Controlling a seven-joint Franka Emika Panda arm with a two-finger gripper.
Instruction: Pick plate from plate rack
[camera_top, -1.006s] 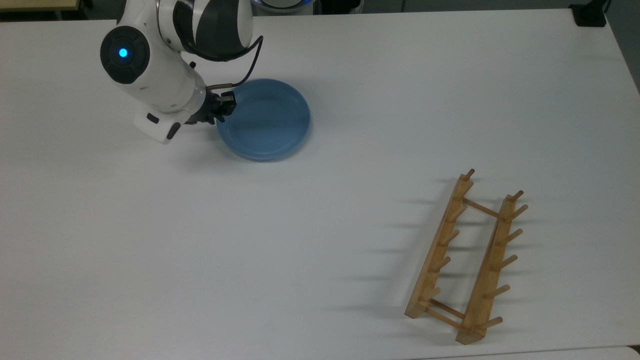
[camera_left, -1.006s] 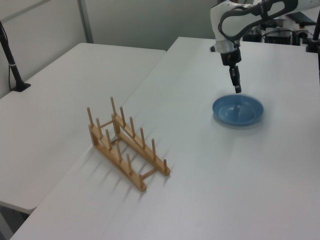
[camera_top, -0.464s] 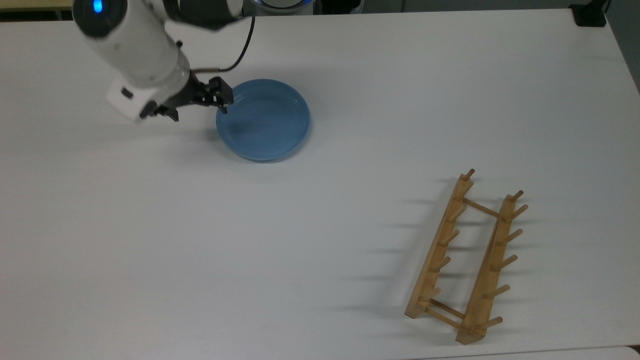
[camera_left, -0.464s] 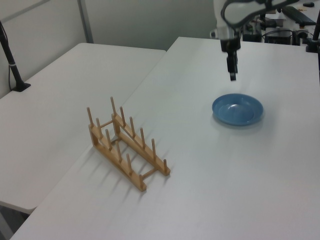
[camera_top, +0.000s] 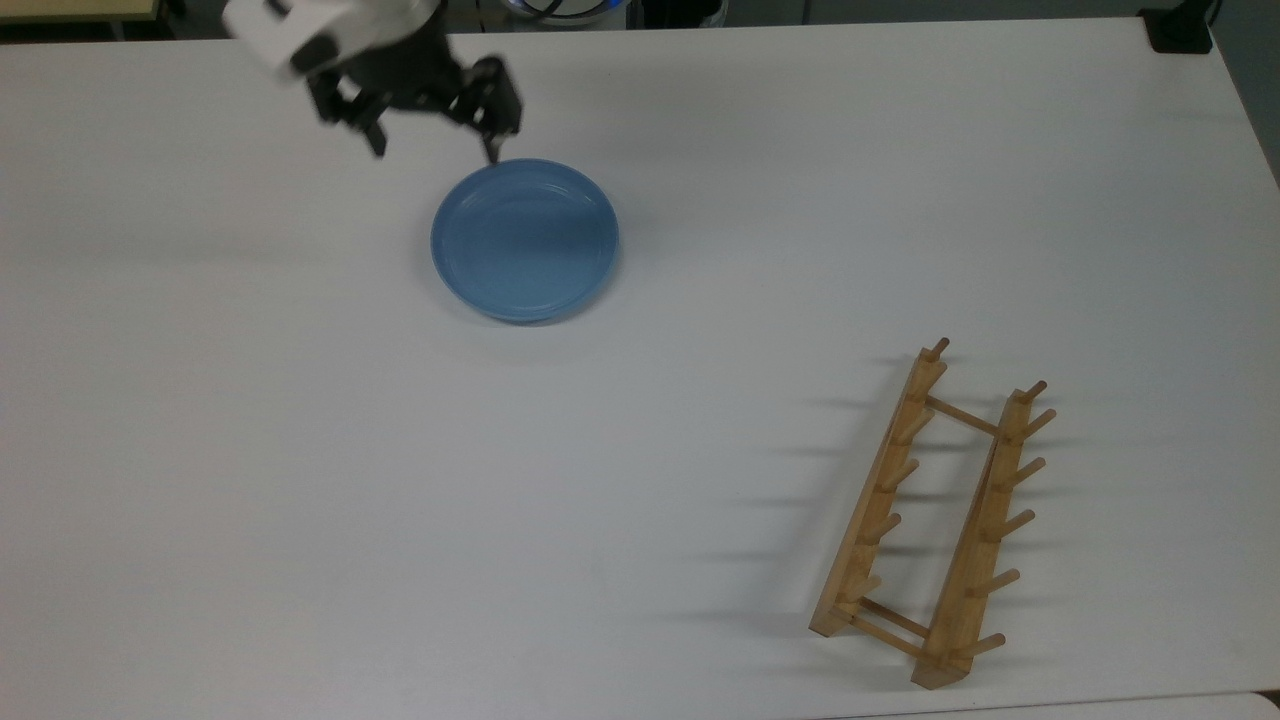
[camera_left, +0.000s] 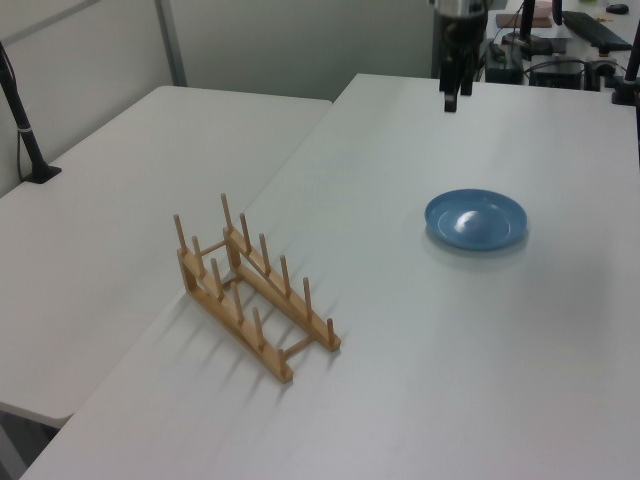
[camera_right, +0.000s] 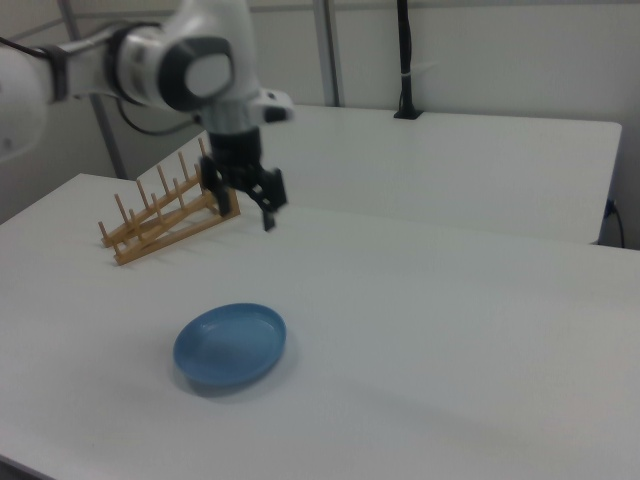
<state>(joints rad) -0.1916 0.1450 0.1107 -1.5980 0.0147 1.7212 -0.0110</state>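
**Plate down, rack bare**

On the white bench, the light-blue plate lies flat, well apart from the wooden plate rack, whose pegs hold nothing. The Franka arm's end effector hangs above the plate's far rim in the top view, fingers spread wide and gripping nothing, clear of the dish. With the plate resting rim-up on the bench and the end effector released above it, the pick from the rack looks complete.
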